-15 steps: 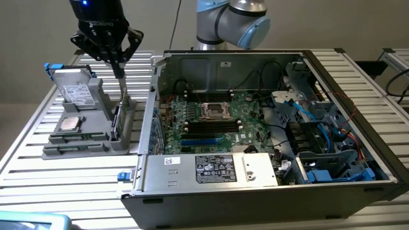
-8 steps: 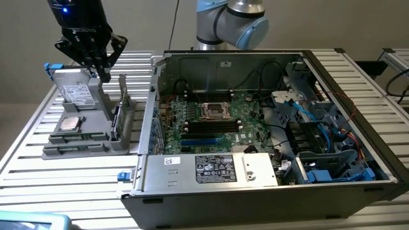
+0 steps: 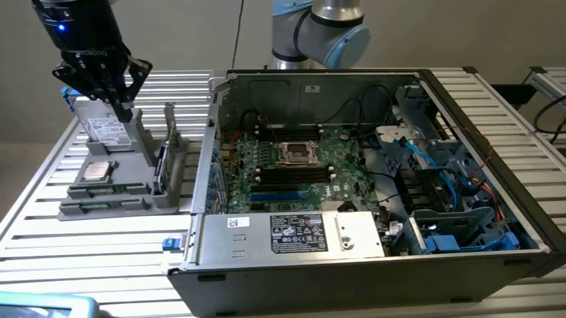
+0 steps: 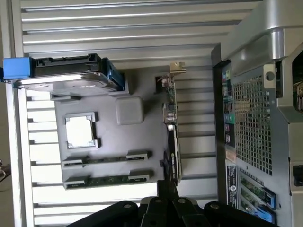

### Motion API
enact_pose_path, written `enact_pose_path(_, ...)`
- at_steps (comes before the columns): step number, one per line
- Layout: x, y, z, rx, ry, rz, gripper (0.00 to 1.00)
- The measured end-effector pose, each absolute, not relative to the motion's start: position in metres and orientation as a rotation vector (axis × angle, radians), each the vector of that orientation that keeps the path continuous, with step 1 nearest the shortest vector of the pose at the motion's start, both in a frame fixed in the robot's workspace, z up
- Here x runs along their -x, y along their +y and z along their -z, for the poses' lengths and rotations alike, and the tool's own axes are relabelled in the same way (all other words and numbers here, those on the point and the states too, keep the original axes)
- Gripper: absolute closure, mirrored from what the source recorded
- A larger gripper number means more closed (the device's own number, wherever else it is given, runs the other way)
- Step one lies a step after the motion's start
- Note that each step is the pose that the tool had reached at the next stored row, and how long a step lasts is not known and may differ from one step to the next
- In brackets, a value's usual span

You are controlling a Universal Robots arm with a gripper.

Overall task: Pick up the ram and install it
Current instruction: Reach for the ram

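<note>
The pincer hangs on the black wrist of the arm above the far end of the grey tray, over the hard drive that stands propped there. Its fingers are pressed together, the tips meeting in a point aimed down at the drive. The wrist view shows the tray lying well below it.

The ram lies flat in the tray, a thin green stick clipped in the long holder at the tray's opposite end from the hard drive. It is well apart from the pincer and untouched. A second holder just beside it, one step nearer the tray's middle, carries a darker strip that I cannot identify. Between that holder and the hard drive, a square silver processor chip sits in its own frame. Along one long side of the tray an expansion card stands on edge.

The tray rests on the slatted metal worktop. Just beside the tray, on its card side, stands the open computer case, with its green motherboard exposed.
</note>
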State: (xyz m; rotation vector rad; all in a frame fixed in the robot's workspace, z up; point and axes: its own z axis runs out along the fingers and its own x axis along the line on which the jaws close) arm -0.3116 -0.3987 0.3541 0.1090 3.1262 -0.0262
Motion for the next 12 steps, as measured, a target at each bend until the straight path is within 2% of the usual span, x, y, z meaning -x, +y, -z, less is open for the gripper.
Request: enact_pose_path(12, 0.366, -0.399, -0.332, -0.109, 3.126, 0.026, 0.89)
